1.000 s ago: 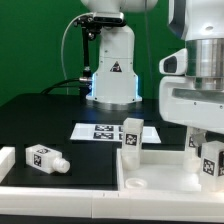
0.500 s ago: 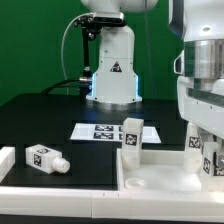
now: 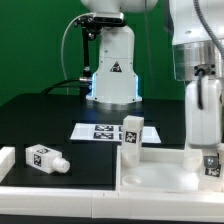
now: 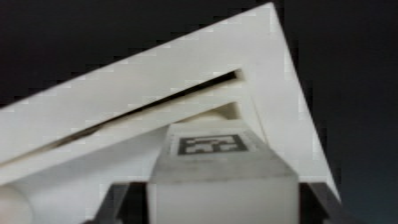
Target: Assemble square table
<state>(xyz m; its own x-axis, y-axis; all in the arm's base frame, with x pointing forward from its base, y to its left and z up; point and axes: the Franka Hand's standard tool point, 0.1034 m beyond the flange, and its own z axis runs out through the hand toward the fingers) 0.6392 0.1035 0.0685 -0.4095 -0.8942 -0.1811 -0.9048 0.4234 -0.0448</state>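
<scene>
The white square tabletop [image 3: 160, 176] lies rim up at the front right; its corner fills the wrist view [image 4: 125, 100]. One tagged leg [image 3: 132, 138] stands upright at its far left corner. My gripper [image 3: 208, 150] is shut on a second tagged leg [image 3: 212, 165] and holds it upright at the tabletop's corner on the exterior view's right. In the wrist view this leg [image 4: 217, 160] sits between my dark fingers [image 4: 121, 205], with my gripper [image 4: 222, 208] closed around it. A third leg [image 3: 45, 158] lies loose on the black table at the left.
The marker board [image 3: 100, 131] lies flat behind the tabletop. A long white border rail [image 3: 60, 196] runs along the front edge. Another white piece [image 3: 5, 160] shows at the far left edge. The robot base [image 3: 112, 70] stands at the back.
My gripper has turned with the leg in it. The leg is still at the same height, at the tabletop's right corner. The tabletop and its far left leg have shifted slightly; the other parts have not moved.
</scene>
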